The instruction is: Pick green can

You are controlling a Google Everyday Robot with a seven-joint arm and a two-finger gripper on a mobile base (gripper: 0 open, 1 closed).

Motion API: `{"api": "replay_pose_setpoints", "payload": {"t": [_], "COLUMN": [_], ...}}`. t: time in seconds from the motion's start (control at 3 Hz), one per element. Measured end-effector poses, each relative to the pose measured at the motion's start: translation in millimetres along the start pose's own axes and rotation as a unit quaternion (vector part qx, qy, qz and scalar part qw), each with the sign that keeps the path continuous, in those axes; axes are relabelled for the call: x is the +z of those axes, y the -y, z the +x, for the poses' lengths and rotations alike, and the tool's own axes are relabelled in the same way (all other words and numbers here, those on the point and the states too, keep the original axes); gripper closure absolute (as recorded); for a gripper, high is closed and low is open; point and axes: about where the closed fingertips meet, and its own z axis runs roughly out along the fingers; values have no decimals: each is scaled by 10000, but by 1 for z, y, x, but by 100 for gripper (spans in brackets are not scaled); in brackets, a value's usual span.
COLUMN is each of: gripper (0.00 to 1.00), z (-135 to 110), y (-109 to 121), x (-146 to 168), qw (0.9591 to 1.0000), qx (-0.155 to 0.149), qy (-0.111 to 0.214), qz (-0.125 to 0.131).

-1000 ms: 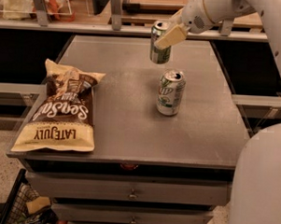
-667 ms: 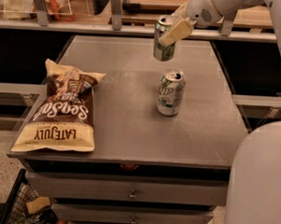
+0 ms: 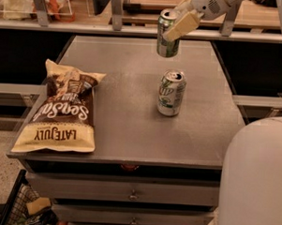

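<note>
Grey metal table [image 3: 126, 132] with drawers [image 3: 132, 194] below stands before a long shelf [image 3: 79, 28]. We count two cans and one chip bag [image 3: 61, 111]. Our one gripper [image 3: 172, 27] is clamped on the green can [image 3: 166, 46], up in the air behind the 7UP can [image 3: 171, 93]; the bag lies left of the 7UP can.

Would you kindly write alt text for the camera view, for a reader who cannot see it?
The gripper, at top centre, is shut on the green can, holding it above the far part of the grey table. A silver 7UP can stands upright mid-table, and a brown chip bag lies flat at the left edge.
</note>
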Motion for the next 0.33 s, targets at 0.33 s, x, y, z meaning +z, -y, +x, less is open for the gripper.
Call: {"api": "replay_pose_setpoints", "payload": {"t": [0.33], "gripper": [100], "z": [-2], "y": [0], "x": [-4], "qw": [10000], "qx": [-71], "qy": [0], "qz": [-45]}}
